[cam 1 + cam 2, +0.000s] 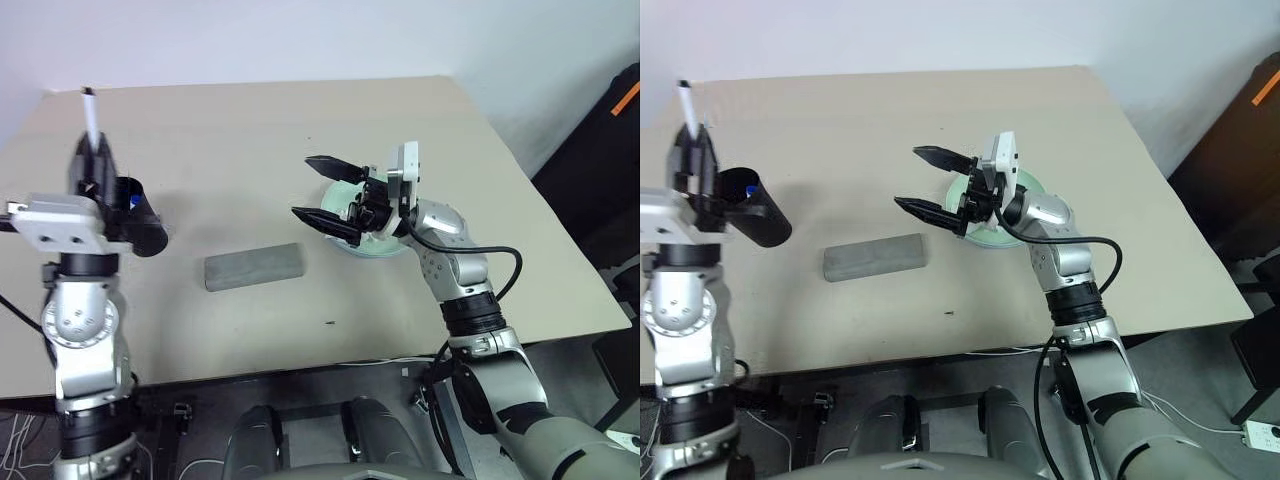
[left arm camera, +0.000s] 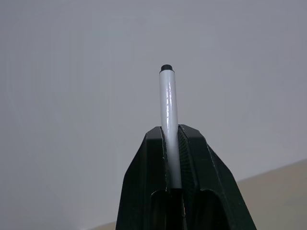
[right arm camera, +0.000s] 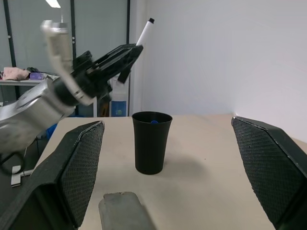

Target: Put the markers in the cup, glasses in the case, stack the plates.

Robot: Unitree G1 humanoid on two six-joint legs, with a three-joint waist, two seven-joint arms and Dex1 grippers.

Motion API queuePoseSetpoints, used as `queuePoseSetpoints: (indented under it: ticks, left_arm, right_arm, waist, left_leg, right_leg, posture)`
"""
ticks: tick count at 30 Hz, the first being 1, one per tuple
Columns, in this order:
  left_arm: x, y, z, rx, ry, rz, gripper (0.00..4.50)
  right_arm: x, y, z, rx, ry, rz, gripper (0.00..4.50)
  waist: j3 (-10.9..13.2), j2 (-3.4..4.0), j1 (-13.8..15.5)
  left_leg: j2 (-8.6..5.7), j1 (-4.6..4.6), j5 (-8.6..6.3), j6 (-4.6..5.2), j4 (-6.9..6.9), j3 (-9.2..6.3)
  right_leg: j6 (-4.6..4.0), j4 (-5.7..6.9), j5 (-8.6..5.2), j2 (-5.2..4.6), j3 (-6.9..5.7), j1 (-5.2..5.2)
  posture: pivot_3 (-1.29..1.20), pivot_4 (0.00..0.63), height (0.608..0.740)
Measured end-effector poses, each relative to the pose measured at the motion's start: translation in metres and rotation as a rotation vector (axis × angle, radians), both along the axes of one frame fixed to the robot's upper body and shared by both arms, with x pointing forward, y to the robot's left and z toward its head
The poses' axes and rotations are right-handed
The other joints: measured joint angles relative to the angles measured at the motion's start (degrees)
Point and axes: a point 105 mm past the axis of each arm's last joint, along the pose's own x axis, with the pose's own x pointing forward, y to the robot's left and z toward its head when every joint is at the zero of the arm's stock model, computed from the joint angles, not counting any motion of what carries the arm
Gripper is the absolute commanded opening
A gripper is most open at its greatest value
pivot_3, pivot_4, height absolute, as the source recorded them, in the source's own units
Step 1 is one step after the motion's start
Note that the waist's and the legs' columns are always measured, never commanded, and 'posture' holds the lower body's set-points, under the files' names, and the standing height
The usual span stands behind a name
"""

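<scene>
Left wrist view: left tool (image 2: 173,158) raised, pinching thin marker (image 2: 168,120) upright; right tool (image 1: 328,198) spread wide, level.

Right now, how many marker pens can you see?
2. A slim white marker with a black cap is held up in the left gripper, above the table. A blue-capped marker peeks from inside the tall black plastic cup.

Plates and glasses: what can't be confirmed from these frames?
- Plates: mostly hidden by the open right gripper in the head views; whether two are stacked is unclear.
- Glasses: the grey case is closed, so its contents are hidden.
- Blue marker: a blue tip shows inside the cup.
</scene>
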Motion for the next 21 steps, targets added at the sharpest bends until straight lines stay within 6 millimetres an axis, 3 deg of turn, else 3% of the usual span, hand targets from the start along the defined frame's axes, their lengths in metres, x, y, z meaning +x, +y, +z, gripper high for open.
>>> queuePoseSetpoints:
  ticks: [4,8,21]
  left_arm:
    - [0.005,0.020,0.014,0.016,-0.045,0.014,0.01]
    - [0.017,0.034,0.012,-0.001,-0.037,0.016,0.01]
    - [0.053,0.036,-0.037,-0.108,0.077,-0.068,0.01]
  right_arm:
    - [0.000,0.000,0.000,-0.002,0.001,0.001,4.50]
    - [0.000,0.000,0.000,-0.004,0.000,-0.001,4.50]
    - [0.004,-0.005,-0.004,-0.042,0.003,-0.034,4.50]
  waist:
    - [0.00,0.01,0.33]
    - [0.01,0.01,1.02]
    - [0.01,0.01,1.37]
  left_leg:
    - [-0.01,-0.01,0.00,0.00,0.00,0.05]
    - [-0.01,0.00,0.00,0.00,0.00,0.07]
    - [0.00,-0.02,0.00,-0.01,0.00,0.08]
  right_leg:
    - [0.00,-0.04,0.00,-0.04,0.00,0.01]
    - [0.00,-0.02,0.00,-0.03,-0.02,0.00]
    - [0.03,-0.01,0.01,-0.02,-0.04,-0.01]
  posture:
    - [0.00,0.150,0.726]
    - [0.00,0.150,0.726]
    - [0.00,0.150,0.726]
